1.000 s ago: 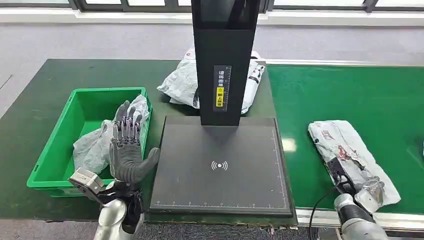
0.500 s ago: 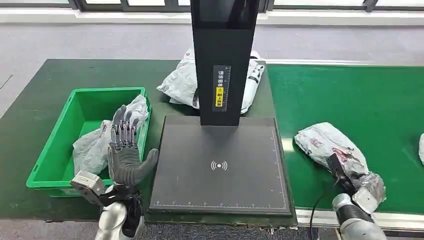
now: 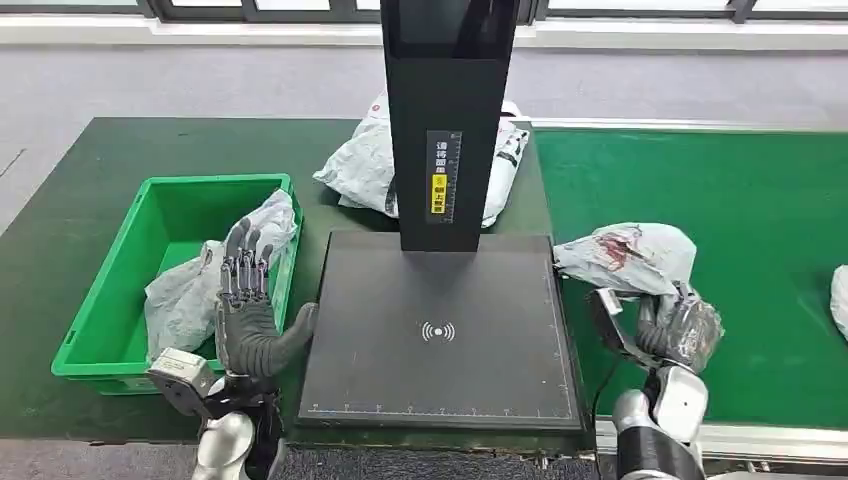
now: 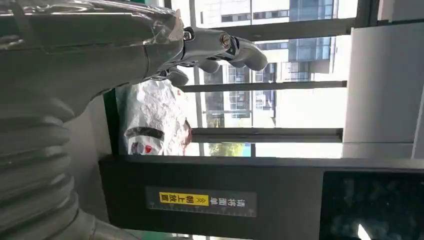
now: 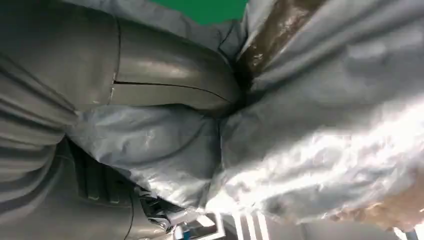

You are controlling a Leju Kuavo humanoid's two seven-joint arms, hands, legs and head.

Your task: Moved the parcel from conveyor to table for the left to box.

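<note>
The right hand [image 3: 678, 325] grips the near end of the parcel [image 3: 630, 258], at the conveyor's [image 3: 760, 200] left edge beside the scanner pad [image 3: 440, 330]. Soft, light, crinkly; bunched film should hold. The left hand [image 3: 248, 310] is spread, holding nothing.

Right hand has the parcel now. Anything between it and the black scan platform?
Nothing visible does. The right hand holds the parcel at the conveyor's edge, beside the platform, whose flat top lies bare; the black post stands at its far edge.

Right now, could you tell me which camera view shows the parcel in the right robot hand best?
The head view: the whole parcel shows, gripped by the right robot hand. The right wrist view shows crumpled wrapping up close.
</note>
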